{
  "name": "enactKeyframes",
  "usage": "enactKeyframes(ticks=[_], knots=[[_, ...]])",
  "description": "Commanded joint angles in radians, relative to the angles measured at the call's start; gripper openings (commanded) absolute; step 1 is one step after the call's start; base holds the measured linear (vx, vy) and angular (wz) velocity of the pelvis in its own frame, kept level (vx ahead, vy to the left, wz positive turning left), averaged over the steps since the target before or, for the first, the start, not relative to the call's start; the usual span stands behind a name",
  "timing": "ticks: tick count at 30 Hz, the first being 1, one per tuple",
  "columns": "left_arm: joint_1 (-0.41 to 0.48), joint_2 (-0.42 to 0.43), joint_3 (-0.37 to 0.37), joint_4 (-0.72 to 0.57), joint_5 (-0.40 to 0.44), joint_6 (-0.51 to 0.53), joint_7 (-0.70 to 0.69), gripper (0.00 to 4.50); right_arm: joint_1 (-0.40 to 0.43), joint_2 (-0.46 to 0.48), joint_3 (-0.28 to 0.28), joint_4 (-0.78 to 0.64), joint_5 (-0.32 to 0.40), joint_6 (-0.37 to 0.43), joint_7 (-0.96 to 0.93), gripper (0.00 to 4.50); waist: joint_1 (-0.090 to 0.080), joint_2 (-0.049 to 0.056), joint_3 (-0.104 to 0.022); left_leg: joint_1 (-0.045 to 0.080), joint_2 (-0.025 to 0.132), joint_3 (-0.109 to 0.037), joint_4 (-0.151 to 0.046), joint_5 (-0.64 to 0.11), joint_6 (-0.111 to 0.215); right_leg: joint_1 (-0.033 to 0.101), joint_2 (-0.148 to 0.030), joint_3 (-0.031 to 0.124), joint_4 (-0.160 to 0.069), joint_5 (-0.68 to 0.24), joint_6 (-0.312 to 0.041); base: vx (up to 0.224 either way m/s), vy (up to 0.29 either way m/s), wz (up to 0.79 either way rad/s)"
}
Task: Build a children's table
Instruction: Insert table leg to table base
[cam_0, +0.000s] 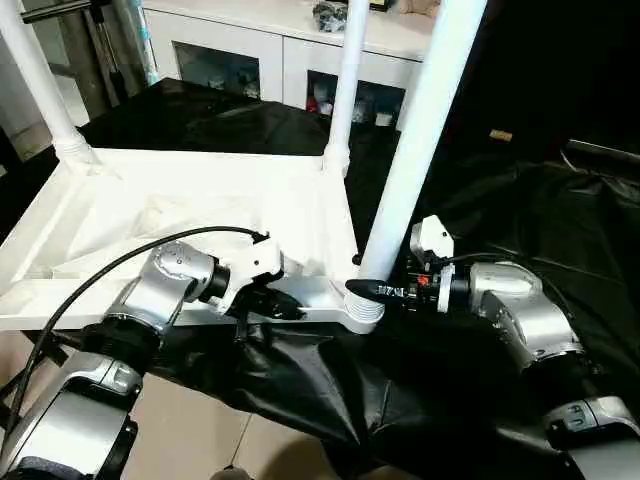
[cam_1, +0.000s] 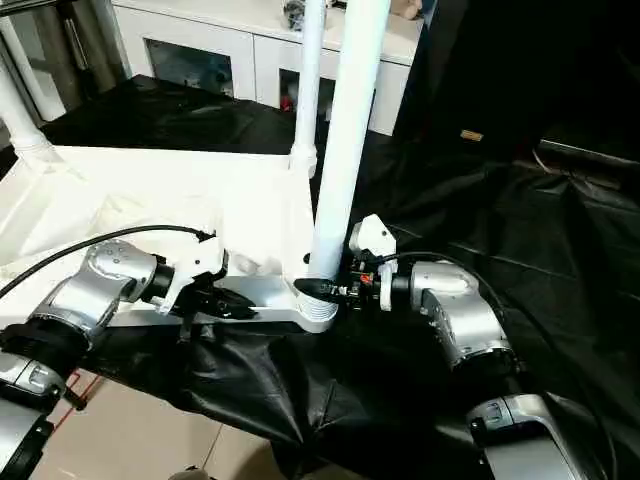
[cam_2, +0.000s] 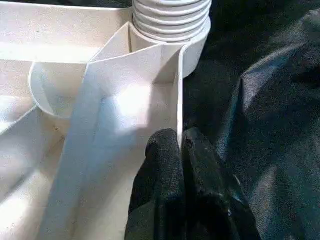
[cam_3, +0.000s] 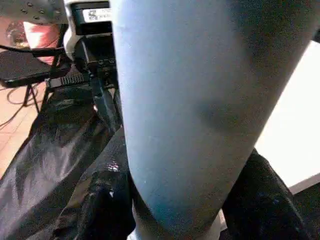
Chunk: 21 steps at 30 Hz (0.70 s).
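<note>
tabletop (cam_0: 190, 215) upside down on black-draped worktop (cam_0: 560, 220) | near leg (cam_0: 425, 120) upright in corner socket (cam_0: 365, 305) | right pincer (cam_0: 385, 291) clasps leg base: twist squarely | left pincer (cam_2: 180, 150) pinches tabletop rim: hold steady

— What is that dark stuff spread everywhere?

— A black cloth (cam_0: 560, 215), glossy and crumpled, draped over the counter. Its front edge hangs down in folds toward the floor (cam_0: 190, 425), which is pale tile with a pinkish tint.

— And behind it?

— A white cabinet (cam_0: 285, 55) with glass doors stands against the far side. Small items sit on its shelves behind the glass, too small to make out. Something dark and tangled lies on its top (cam_0: 330, 14); I can't tell what it is.

— Anything on the cloth itself?

— A small tan tag or label (cam_0: 501, 135) lies on it toward the right, well apart from the cabinet.
</note>
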Motion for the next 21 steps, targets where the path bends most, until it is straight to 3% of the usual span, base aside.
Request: enactKeyframes(ticks=[1,6,8,9,10,11,13,15,17,21], knots=[[-0.051,-0.041,0.033,-0.018,-0.017,0.019,0.076,0.00,0.019,0.032,0.036,0.127,-0.074,0.029,-0.109,1.87,-0.001,0.014,-0.048,0.011,0.026,-0.010,-0.072,-0.344,-0.023,0.033,-0.084,0.044,-0.091,-0.403,-0.166,0.000,0.000,0.00],[-0.096,-0.097,0.059,0.025,0.000,0.088,0.214,0.00,-0.051,0.092,-0.033,0.271,-0.099,0.024,-0.373,1.87,-0.013,0.013,-0.049,0.014,0.021,-0.013,-0.070,-0.367,-0.038,0.029,-0.085,0.044,-0.100,-0.472,-0.138,0.000,0.000,0.00],[-0.138,-0.149,0.076,0.068,0.017,0.149,0.348,0.00,-0.088,0.125,-0.063,0.339,-0.088,0.044,-0.472,1.87,-0.015,0.012,-0.049,0.015,0.021,-0.010,-0.068,-0.368,-0.033,0.026,-0.082,0.045,-0.100,-0.449,-0.145,0.000,0.000,0.00],[-0.179,-0.206,0.097,0.110,0.027,0.211,0.486,0.00,-0.122,0.158,-0.080,0.403,-0.087,0.042,-0.560,1.87,-0.017,0.013,-0.048,0.016,0.020,-0.010,-0.067,-0.373,-0.034,0.025,-0.081,0.044,-0.099,-0.452,-0.149,0.000,0.000,0.00],[-0.188,-0.220,0.102,0.118,0.029,0.227,0.519,0.00,-0.131,0.167,-0.083,0.420,-0.089,0.040,-0.583,1.87,-0.014,0.017,-0.051,0.023,0.021,-0.009,-0.063,-0.370,-0.041,0.022,-0.081,0.044,-0.098,-0.435,-0.161,0.000,0.000,0.00],[-0.191,-0.227,0.105,0.122,0.030,0.235,0.535,0.00,-0.136,0.172,-0.085,0.429,-0.091,0.037,-0.594,1.87,-0.009,0.015,-0.049,0.026,0.021,-0.008,-0.063,-0.372,-0.036,0.020,-0.080,0.044,-0.101,-0.430,-0.164,0.000,0.000,0.00],[-0.206,-0.265,0.117,0.137,0.028,0.259,0.597,0.00,-0.154,0.194,-0.089,0.460,-0.094,0.049,-0.629,1.87,-0.003,0.017,-0.050,0.012,0.019,-0.009,-0.066,-0.346,-0.025,0.031,-0.082,0.045,-0.099,-0.409,-0.158,0.000,0.000,0.00],[-0.213,-0.298,0.116,0.144,0.029,0.269,0.627,0.00,-0.172,0.217,-0.099,0.492,-0.088,0.075,-0.660,1.87,-0.003,0.014,-0.053,0.008,0.020,-0.009,-0.066,-0.328,-0.021,0.037,-0.080,0.044,-0.093,-0.360,-0.162,0.000,0.000,0.00],[-0.215,-0.317,0.100,0.146,0.039,0.270,0.638,0.00,-0.188,0.235,-0.106,0.519,-0.090,0.084,-0.679,1.87,-0.002,0.019,-0.055,0.008,0.020,-0.008,-0.066,-0.318,-0.016,0.036,-0.078,0.045,-0.089,-0.308,-0.175,0.000,0.000,0.00],[-0.219,-0.336,0.096,0.152,0.045,0.284,0.650,0.00,-0.212,0.254,-0.121,0.562,-0.098,0.077,-0.700,1.87,-0.005,0.021,-0.053,0.008,0.021,-0.009,-0.069,-0.346,-0.019,0.036,-0.078,0.044,-0.091,-0.325,-0.176,0.000,0.000,0.00]])
